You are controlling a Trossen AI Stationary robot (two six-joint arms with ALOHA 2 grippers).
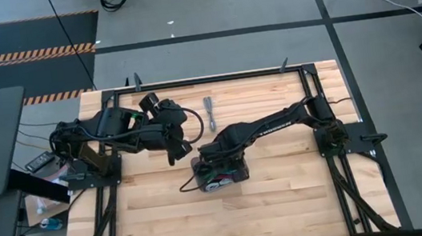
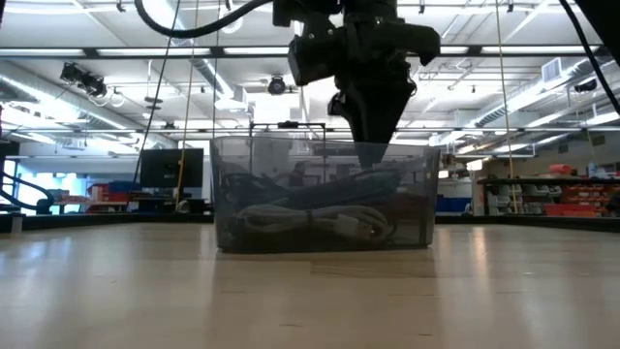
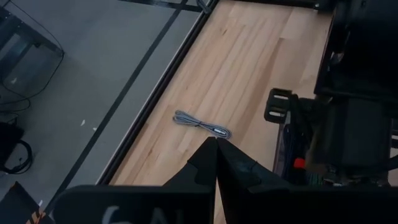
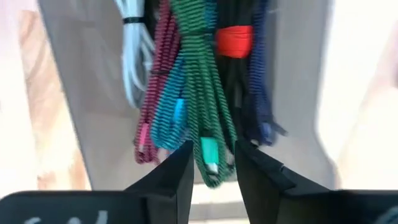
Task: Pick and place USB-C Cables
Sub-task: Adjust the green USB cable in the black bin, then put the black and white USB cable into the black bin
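Note:
A clear grey tray (image 2: 232, 208) stands mid-table and holds several bundled USB-C cables: silver (image 4: 130, 56), magenta (image 4: 158, 81), teal (image 4: 174, 115), green (image 4: 205, 93), purple (image 4: 260, 87) and a black one with a red tie (image 4: 235, 38). My right gripper (image 4: 213, 152) points down into the tray, open, its fingers on either side of the green cable's plug end (image 4: 210, 155). One more grey cable (image 1: 210, 114) lies flat on the wood toward the far edge. My left gripper (image 3: 216, 149) hangs shut above the table, left of the tray, holding nothing. My right gripper stands open from above around the green cable's plug end (image 4: 214, 168), which lies in the tray on the other cables. Whether a finger touches the cable, I cannot tell.
Black frame rails (image 1: 214, 77) run along the table's far edge and both sides. Bare wood (image 1: 232, 220) stretches from the tray to the near edge. The right arm (image 1: 276, 122) reaches across the table's middle from the right.

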